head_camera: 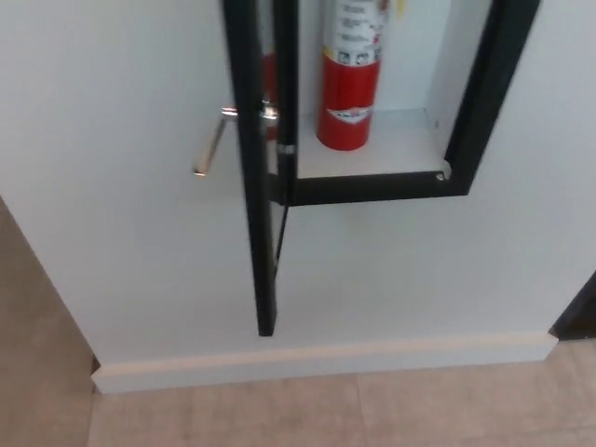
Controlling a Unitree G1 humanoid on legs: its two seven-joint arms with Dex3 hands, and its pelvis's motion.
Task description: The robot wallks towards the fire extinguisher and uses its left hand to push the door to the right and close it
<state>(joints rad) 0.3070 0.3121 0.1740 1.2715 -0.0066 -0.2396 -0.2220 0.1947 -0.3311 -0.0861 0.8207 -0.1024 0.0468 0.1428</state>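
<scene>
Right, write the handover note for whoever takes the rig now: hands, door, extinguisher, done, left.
Hands: neither left nor right shows in the head view.
Door: black-framed, swung wide open, seen nearly edge-on, hinged at the cabinet's left side. Its metal handle sticks out on the left.
Fire extinguisher: red, upright on the white shelf inside the recessed cabinet.
Done: the robot faces the cabinet wall at close range.
Left: bring the left hand up to the door's left face, push it to the right until it closes against the frame.
</scene>
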